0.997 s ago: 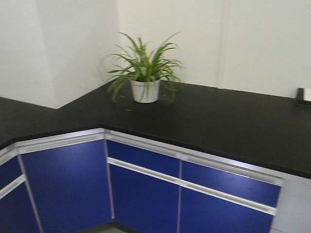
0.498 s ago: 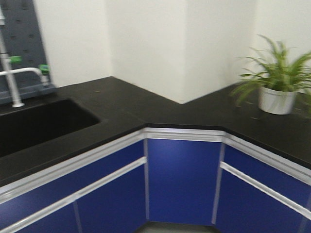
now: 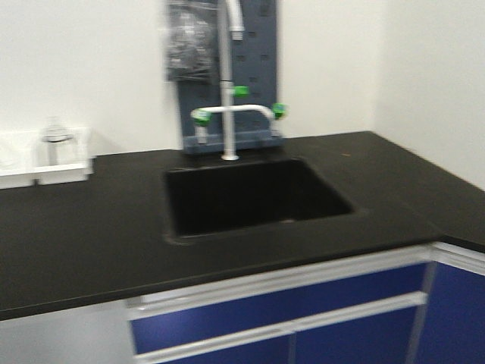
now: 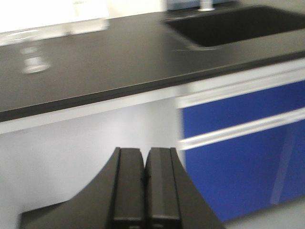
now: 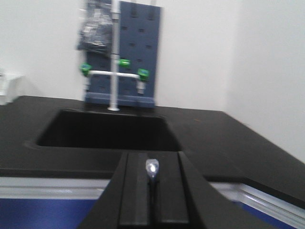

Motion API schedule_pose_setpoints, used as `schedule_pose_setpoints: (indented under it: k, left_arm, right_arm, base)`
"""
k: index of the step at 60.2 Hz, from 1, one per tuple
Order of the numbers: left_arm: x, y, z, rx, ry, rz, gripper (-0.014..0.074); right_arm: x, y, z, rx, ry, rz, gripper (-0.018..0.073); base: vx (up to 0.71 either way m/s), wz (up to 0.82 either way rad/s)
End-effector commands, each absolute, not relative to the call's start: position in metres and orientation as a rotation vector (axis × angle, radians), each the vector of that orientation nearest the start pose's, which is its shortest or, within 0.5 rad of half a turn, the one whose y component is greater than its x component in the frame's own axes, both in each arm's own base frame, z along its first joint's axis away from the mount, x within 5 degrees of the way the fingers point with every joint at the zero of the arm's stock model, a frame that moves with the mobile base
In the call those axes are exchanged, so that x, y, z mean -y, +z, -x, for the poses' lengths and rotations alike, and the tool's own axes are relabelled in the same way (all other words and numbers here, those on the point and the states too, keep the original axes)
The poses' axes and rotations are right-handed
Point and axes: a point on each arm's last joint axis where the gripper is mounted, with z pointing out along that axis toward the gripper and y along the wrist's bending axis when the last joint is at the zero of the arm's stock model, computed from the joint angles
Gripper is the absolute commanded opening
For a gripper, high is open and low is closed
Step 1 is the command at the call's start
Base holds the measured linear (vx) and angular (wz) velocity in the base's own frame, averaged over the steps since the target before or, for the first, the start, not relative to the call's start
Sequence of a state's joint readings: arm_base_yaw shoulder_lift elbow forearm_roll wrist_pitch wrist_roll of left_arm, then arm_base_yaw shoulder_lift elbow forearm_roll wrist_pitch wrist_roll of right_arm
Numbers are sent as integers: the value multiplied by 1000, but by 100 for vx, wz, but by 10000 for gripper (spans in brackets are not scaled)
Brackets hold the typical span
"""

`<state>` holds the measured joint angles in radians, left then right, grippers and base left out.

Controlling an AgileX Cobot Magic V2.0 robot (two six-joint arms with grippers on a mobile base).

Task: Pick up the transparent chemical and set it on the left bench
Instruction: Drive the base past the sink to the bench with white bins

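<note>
White walls (image 3: 91, 68); black sink (image 3: 250, 199); blue cabinet fronts (image 3: 356, 337); grey pegboard (image 3: 258, 72).

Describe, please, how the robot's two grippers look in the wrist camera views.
Both are matte black. The left gripper shows two flat, rectangular fingers with bevelled edges, on a base that widens toward the camera. The right gripper has the same flat black fingers between sloping side pieces. No cables or markings are visible in either view.

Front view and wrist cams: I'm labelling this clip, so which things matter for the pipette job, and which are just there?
Job: clear pipette in right end effector; black bench with white bins.
Just there: sink; faucet; pegboard rack.
</note>
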<state>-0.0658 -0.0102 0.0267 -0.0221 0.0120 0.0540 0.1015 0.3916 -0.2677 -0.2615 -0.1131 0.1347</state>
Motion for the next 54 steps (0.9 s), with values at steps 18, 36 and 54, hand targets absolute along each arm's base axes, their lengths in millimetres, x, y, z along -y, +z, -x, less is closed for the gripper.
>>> schedule_pose_setpoints:
  k: [18, 36, 54]
  left_arm:
    - [4, 206, -55, -1429, -35, -64, -3]
    - [4, 206, -55, -1429, -35, -64, -3]
    - [4, 206, -55, -1429, -35, -64, -3]
  right_arm:
    - [-14, 303, -94, -1382, 11, 200, -8]
    - [-14, 303, -94, -1382, 11, 200, -8]
    - [-14, 303, -94, -1382, 11, 200, -8]
  base:
    - [23, 85]
    - [23, 63]
    - [25, 37]
